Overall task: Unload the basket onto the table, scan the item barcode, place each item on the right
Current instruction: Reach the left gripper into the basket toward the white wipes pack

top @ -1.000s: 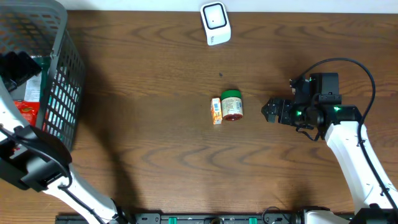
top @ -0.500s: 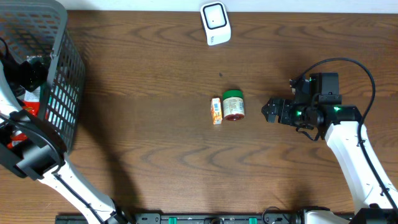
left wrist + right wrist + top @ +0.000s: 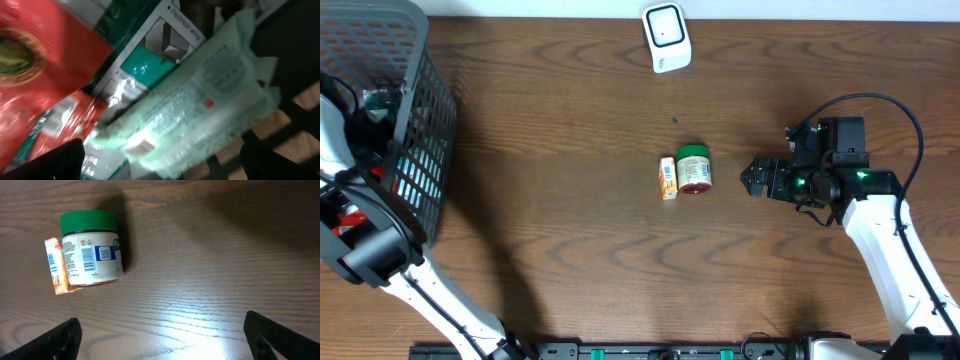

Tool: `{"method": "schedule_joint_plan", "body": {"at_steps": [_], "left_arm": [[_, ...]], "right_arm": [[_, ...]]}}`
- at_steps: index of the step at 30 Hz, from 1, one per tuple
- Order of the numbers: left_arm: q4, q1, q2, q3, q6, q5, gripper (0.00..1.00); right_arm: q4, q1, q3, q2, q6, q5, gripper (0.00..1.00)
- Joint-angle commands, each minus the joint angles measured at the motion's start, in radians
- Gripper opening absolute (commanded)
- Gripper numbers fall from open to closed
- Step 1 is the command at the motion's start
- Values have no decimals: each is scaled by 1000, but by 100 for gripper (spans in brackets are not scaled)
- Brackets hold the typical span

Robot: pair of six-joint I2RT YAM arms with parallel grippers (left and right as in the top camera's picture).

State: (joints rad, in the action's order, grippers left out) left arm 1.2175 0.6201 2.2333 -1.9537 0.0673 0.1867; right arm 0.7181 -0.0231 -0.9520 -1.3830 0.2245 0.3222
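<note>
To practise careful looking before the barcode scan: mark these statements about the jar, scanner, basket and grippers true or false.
1. The jar lies on its side beside the orange box. True.
2. The right gripper holds the jar. False: it is open, apart from the jar.
3. The scanner is in the basket. False: it sits on the table.
4. The left gripper is open inside the basket, above packets. True.

I see a brown wood-grain table [image 3: 570, 120]. A grey mesh basket [image 3: 425, 150] sits on it at the far left, partly out of frame.
</note>
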Motion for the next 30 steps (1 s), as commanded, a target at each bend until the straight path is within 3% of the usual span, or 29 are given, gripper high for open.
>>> {"method": "schedule_joint_plan", "body": {"at_steps": [1,6,9,12,20,24,30], "left_arm": [[-36,4,17,69,-19,31,100],[-43,4,17,89,-19,119,94],[-46,4,17,89,-19,127,80],[-46,4,17,89,-18,128,74],[-47,6,13,84,-19,166,74],[-46,16,-7,30,-19,257,81],[-111,19,-79,-28,-76,254,86]], "right_arm": [[0,-11,-14,1,7,8,99],[0,-11,-14,1,7,8,99],[1,-11,-14,1,7,8,99],[0,-11,-14,1,7,8,99],[0,-11,-14,1,7,8,99],[0,-11,-14,1,7,8,99],[0,-11,-14,1,7,8,99]]}}
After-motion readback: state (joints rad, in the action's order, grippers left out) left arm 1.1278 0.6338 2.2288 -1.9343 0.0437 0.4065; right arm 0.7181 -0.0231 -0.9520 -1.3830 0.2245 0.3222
